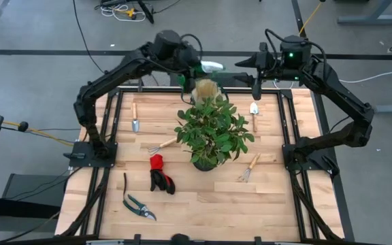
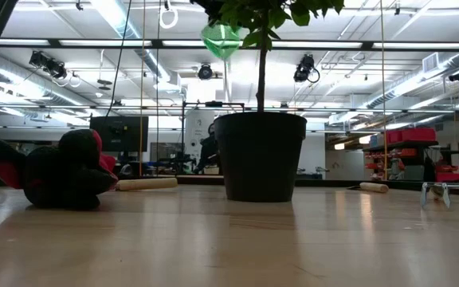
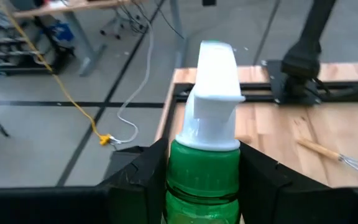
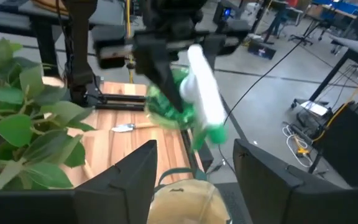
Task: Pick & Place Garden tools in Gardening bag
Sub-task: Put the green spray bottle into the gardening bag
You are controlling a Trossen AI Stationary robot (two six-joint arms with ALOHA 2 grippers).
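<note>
Two arms meet at the top centre of the high view, above the far edge of the counter [image 1: 203,211]. The left end effector [image 1: 197,67] is clamped on the green spray bottle [image 3: 207,168], held in the air over the tan gardening bag [image 1: 206,88], which sits just behind the potted plant [image 1: 213,129]. The right end effector [image 1: 256,82] hovers beside the bag with its fingers spread and nothing between them. On the wood lie the remaining tools: a trowel [image 1: 135,117] at upper left, another trowel [image 1: 254,114] at upper right, a hand rake [image 1: 163,145] left of the plant, a second rake [image 1: 248,169] to its lower right, red-and-black gloves [image 1: 160,173] and pruning shears [image 1: 138,204] at lower left
</note>
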